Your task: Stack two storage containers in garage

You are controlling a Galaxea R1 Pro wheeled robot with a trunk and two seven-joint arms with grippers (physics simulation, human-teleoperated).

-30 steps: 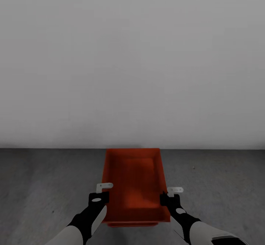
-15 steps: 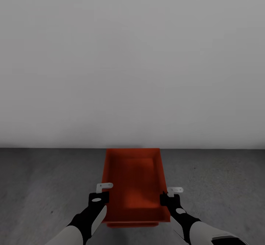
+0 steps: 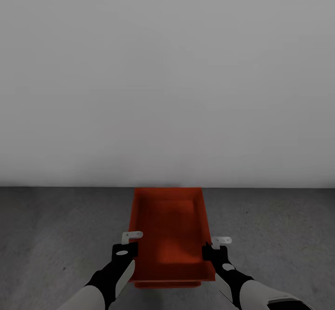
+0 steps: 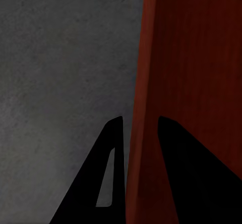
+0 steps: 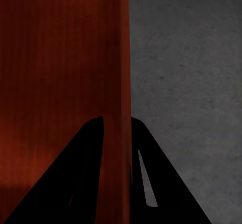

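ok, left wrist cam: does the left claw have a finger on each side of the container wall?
Yes: in the left wrist view the left claw straddles the thin wall of the red-orange container, one dark finger outside it and one inside.

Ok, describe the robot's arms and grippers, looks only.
Both arms have white forearm shells with black wrist sections. The left gripper and right gripper are black blocks, each carrying a small white oval mark and a light grey bracket. In the wrist views the fingers are black tapering wedges with a narrow slot.
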